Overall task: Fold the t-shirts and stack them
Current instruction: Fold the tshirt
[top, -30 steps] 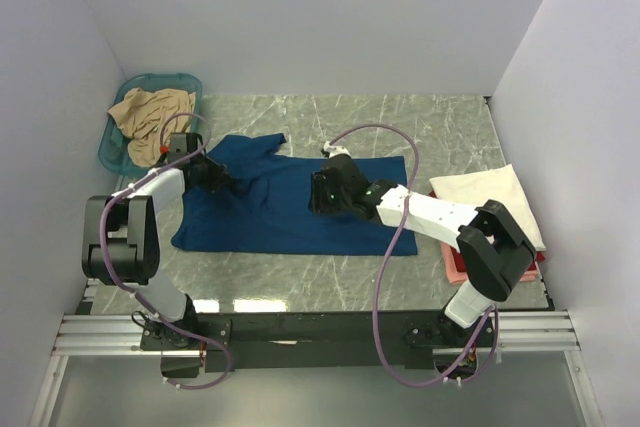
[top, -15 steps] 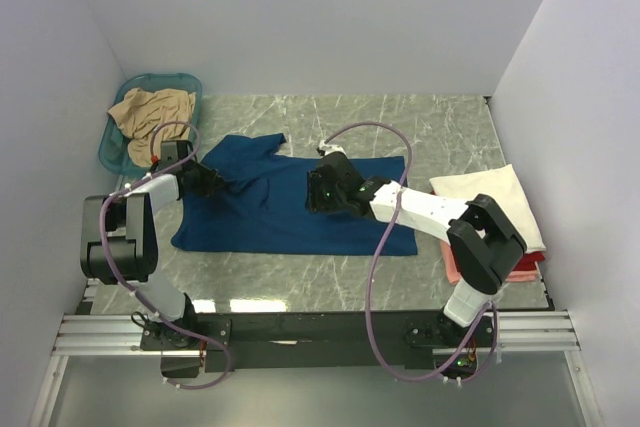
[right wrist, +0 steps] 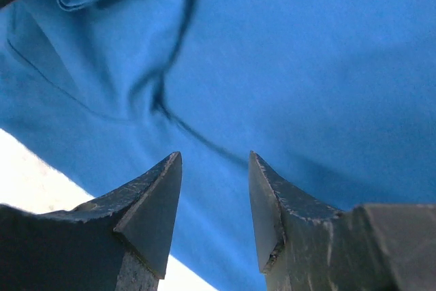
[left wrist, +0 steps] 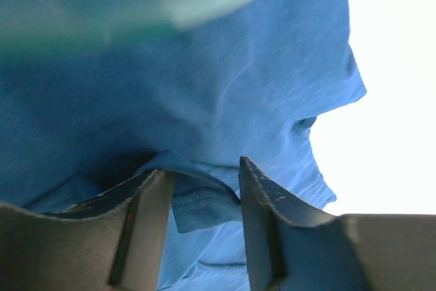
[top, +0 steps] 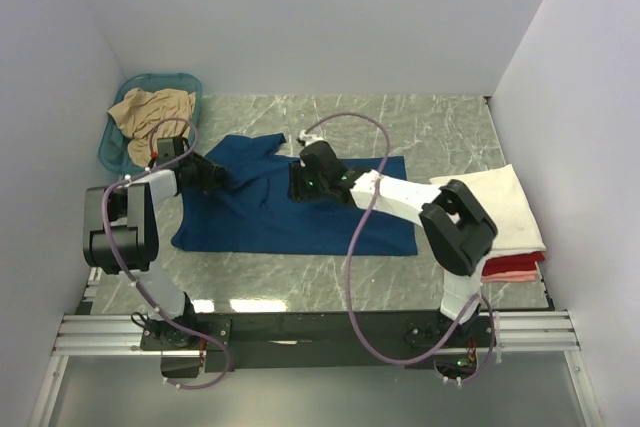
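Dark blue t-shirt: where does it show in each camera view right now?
Top external: dark blue t-shirt spread flat, centre-left of the table.
Left wrist: fills most of the picture; a hem fold sits between the jaws.
Right wrist: fills the picture above the jaws.
Shared landmark: bright bare table past the shirt's edge.

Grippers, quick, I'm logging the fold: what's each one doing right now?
Left gripper: open, around a fold of the dark blue t-shirt.
Right gripper: open, holding nothing.
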Controlling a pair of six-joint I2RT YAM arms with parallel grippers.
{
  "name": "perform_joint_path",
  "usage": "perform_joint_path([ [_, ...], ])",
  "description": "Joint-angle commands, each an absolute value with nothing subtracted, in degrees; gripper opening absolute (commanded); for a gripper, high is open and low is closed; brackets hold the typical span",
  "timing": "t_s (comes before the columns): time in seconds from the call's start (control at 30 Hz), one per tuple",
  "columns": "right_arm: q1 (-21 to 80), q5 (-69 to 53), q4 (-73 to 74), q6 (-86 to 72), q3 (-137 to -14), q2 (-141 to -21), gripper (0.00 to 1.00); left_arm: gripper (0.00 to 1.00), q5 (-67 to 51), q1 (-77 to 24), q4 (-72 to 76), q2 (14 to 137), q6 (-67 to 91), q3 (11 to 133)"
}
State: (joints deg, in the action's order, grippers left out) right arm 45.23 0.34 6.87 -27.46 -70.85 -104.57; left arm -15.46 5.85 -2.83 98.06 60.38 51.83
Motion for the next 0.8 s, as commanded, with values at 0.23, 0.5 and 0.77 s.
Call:
perform_joint_path([
  [0.23,45.4,-5.4,3.4,-22.1,-88.1,-118.5,0.52,0.57,-16.9,7.2,-2.7,100.4,57.7,59.7],
  [0.5,45.2,-6.2,5.9,-21.0,-99.2,-128.2,0.52,0.57,-12.5,7.5,-8.1,96.2,56.5,57.3],
  [0.77,44.6,-4.9,6.4,-22.3,-102.7,-132.0,0.52,0.47,2.0,7.6,-18.9,78.9,60.8,44.7],
])
